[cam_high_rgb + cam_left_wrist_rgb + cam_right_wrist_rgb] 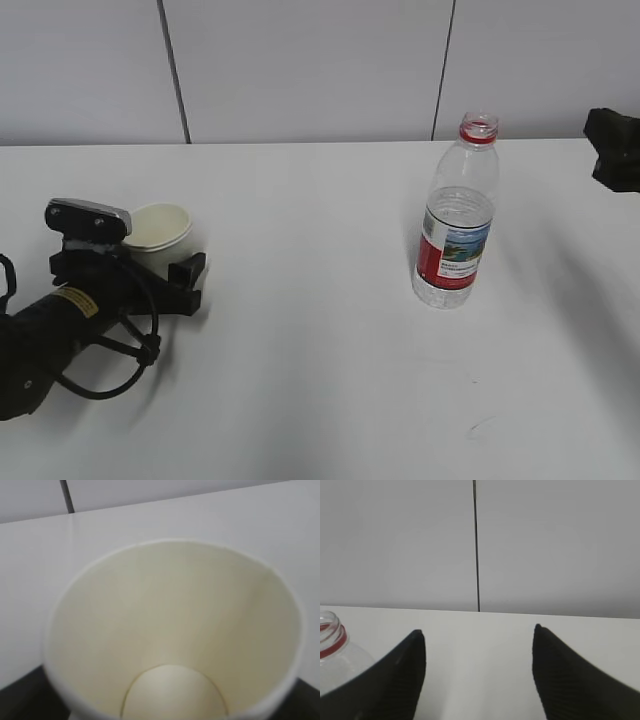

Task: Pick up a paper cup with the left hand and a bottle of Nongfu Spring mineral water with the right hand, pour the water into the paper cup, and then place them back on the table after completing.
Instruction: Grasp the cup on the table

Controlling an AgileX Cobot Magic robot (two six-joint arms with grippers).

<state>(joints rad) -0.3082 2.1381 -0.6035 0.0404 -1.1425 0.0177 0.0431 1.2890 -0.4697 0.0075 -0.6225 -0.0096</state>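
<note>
Left hand [165, 265]: low at the left edge of the exterior view, lying almost flat along the table [320, 380], its fingers reaching either side of the paper cup [160, 238]. Whether it's actually pinching the cup yet, I can't tell; only one dark finger [187, 281] shows clearly, just right of the cup base.

Paper cup: left of centre-left in the exterior view, upright on the table, mouth open. The left wrist view is filled by it, cream inside, nothing in it [175, 645].

Cup handling: I'd judge it very light and thin-walled, easy to crush or oval out. Best taken around the mid-wall with a gentle squeeze, never at the rim, and it will get heavier once water goes in.

Mineral water bottle [457, 215]: right of centre, standing upright, well apart from the cup. Red neck ring, no cap visible, red label with a landscape picture; it looks more than half full.

Bottle handling: clear thin plastic, smooth, probably tippy. Grab the body near the label; a hard squeeze would dent it.

Right hand [477, 640]: only a black piece at the far right edge of the exterior view [615, 150]. Its own camera shows the fingers spread wide with nothing between them, the bottle neck [330, 632] off at lower left.
</note>
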